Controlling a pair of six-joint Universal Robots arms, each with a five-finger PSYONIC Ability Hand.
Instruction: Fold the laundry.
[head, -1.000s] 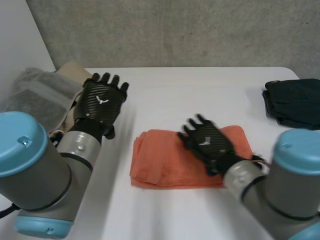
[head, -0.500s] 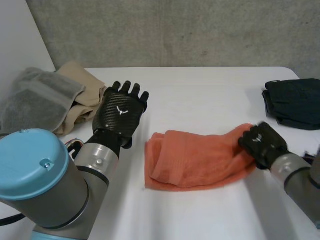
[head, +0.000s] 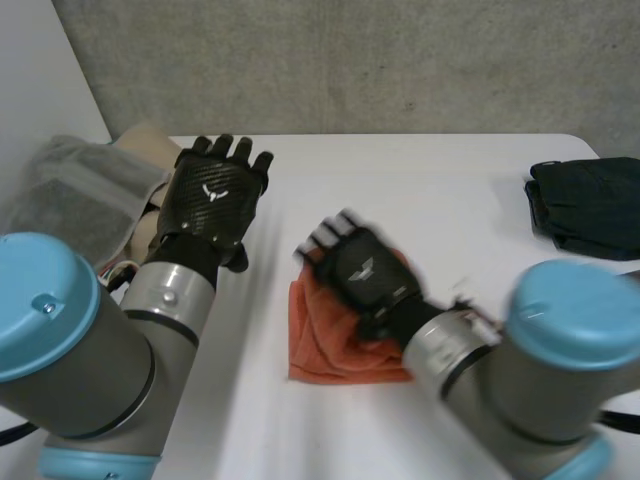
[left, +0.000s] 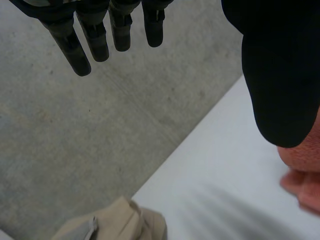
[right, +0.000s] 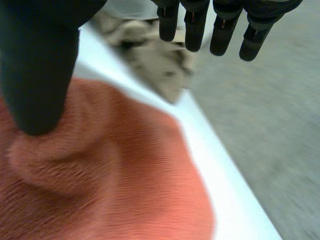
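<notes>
An orange towel (head: 335, 350) lies bunched into a narrow folded pile in the middle of the white table (head: 440, 190). My right hand (head: 362, 268) hovers flat over its upper part, fingers straight and spread. In the right wrist view the thumb (right: 35, 70) rests at the orange towel (right: 110, 180) while the fingers (right: 195, 25) stick out beyond it, holding nothing. My left hand (head: 215, 200) is raised to the left of the towel, open and empty. In the left wrist view its fingers (left: 95, 35) are straight, with the towel's edge (left: 302, 162) beside the thumb.
A grey towel (head: 70, 195) and a beige cloth (head: 150, 150) are piled at the table's left edge; the beige cloth (left: 110, 225) (right: 150, 55) shows in both wrist views. A dark folded garment (head: 590, 205) lies at the far right.
My right hand swept from the towel's right end leftward across it, and the towel went from a wide strip to a narrow doubled pile. My left hand drew back a little to the left.
</notes>
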